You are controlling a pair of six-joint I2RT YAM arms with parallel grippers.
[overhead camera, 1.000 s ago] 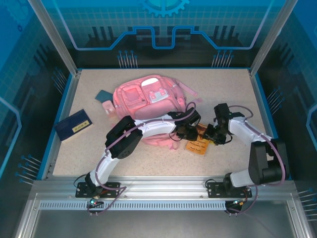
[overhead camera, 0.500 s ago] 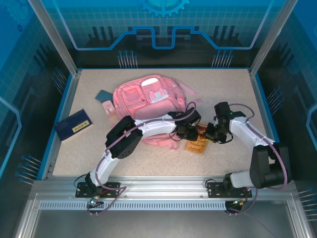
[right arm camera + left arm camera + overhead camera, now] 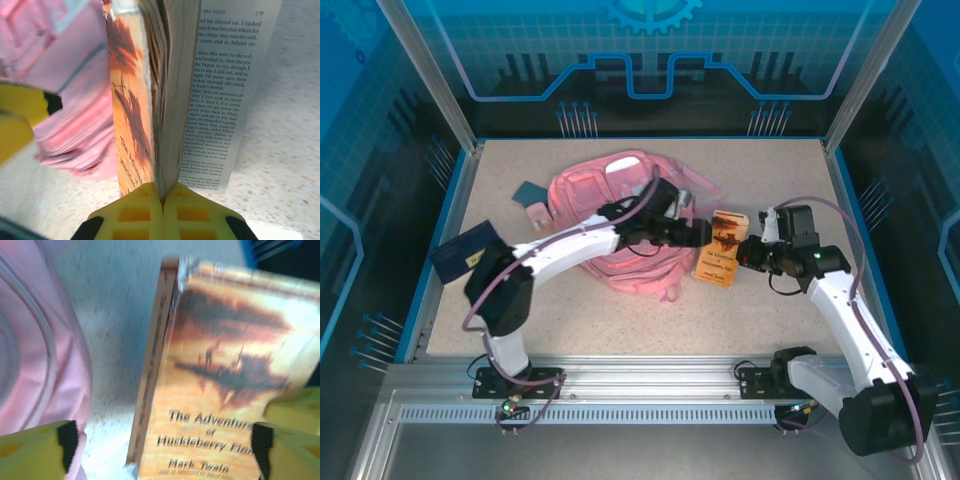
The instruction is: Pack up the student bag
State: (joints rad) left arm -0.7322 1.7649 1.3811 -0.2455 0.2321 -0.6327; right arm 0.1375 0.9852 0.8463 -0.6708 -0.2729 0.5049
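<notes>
Right wrist view: paperback point(image 3: 135, 115) clamped upright, student bag point(image 3: 582, 195) just beside it.

The paperback is pinched at its lower edge by the right pincer point(image 3: 162, 196), closed tight on the pages, and one leaf is left fanned loose, so a steadier bite is probably needed before it gets swung over. The left pincer point(image 3: 165, 442) is spread wide around the cover, nothing held; the bag's mouth could be tugged open with it. The bag, pink, soft and slumped with pale patches, is laid mid-bench point(image 3: 770, 180).
</notes>
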